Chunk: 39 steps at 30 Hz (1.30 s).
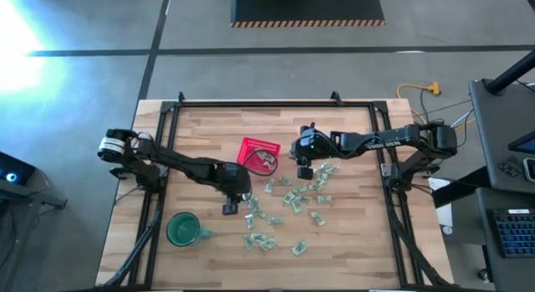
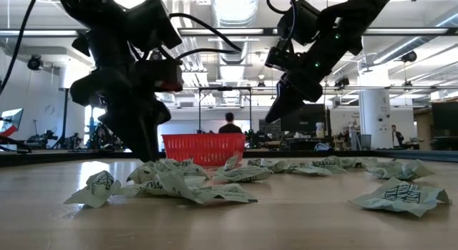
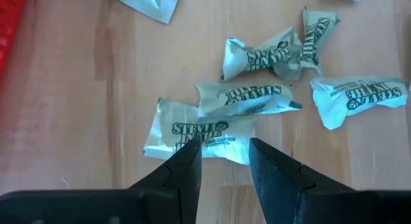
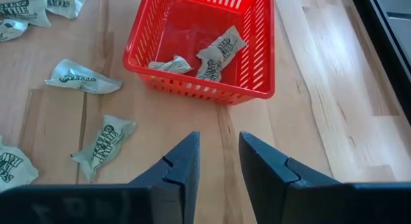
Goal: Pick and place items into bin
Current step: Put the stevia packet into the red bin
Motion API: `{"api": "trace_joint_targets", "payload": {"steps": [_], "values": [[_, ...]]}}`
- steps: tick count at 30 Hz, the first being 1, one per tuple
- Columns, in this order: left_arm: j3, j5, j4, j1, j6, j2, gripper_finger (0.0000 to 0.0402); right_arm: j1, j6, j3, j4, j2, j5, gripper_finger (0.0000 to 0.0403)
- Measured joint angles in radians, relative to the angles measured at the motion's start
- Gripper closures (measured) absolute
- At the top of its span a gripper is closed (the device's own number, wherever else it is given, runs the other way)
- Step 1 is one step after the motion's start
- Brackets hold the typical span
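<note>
Several pale green-and-white wrapped pieces [image 1: 288,204] lie scattered on the wooden table, right of and nearer than the red mesh basket [image 1: 259,154]. In the right wrist view the basket [image 4: 205,47] holds a few pieces [image 4: 218,51] on its floor. My left gripper [image 3: 223,150] is open and low over the near-left part of the scatter, with its fingertips at the edge of one flat piece [image 3: 192,131]. In the low view it [image 2: 147,153] reaches almost to the table. My right gripper [image 4: 218,140] is open and raised [image 2: 279,110] over bare wood beside the basket. My left gripper points down from above, with its two fingertips [image 3: 189,156] at the edge of a wrapped piece [image 3: 212,139] that lies flat on the table. Whether they touch it, I cannot tell.
A round dark-green mug [image 1: 182,229] stands near the table's near-left corner. Black frame rails [image 1: 159,133] run along the left, right and far sides of the table. More pieces [image 3: 270,54] lie close beyond the left gripper. A person [image 2: 230,124] stands in the room behind.
</note>
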Motion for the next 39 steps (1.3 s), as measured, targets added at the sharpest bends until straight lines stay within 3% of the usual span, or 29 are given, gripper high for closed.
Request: {"api": "trace_joint_targets", "payload": {"steps": [11, 25, 29, 35, 39], "values": [[-0.001, 0.011, 0.023, -0.003, 0.009, 0.004, 0.0288, 0.0, 0.0, 0.0, -0.009, 0.0, 0.0, 0.0306], [0.005, 0.036, 0.07, -0.006, 0.033, 0.102, 0.0288, 0.0, 0.005, 0.0, -0.01, 0.0, -0.002, 0.032], [0.004, 0.014, 0.064, -0.007, 0.036, 0.096, 0.0313, 0.0, 0.004, 0.0, -0.01, 0.0, -0.002, 0.0325], [0.002, -0.007, 0.047, -0.006, 0.06, 0.074, 0.0389, 0.0, 0.002, 0.0, -0.01, 0.0, -0.002, 0.0331], [0.002, -0.009, 0.044, -0.006, 0.061, 0.071, 0.0394, 0.0, 0.001, 0.0, -0.01, 0.0, -0.002, 0.0328]]}}
